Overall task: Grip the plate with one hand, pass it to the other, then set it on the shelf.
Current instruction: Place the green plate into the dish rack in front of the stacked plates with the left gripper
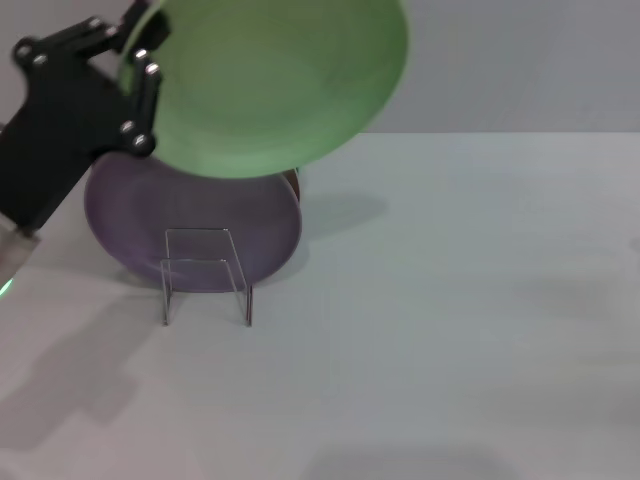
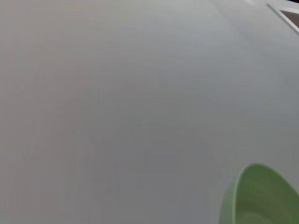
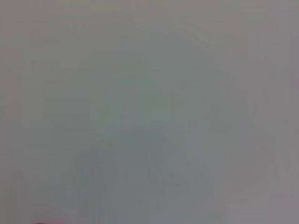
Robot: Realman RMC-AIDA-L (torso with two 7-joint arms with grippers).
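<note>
The light pastel-green plate is held in the air at the upper left of the head view, tilted, above the lilac plate. My left gripper is shut on the plate's left rim, one black finger on each face. Its arm shows a green light at the left edge. The plate's rim also shows in the left wrist view. My right gripper is out of view; the right wrist view shows only a blank grey surface.
A lilac plate stands upright in a thin wire rack on the pale table, directly below the held plate. A brown edge shows behind the lilac plate.
</note>
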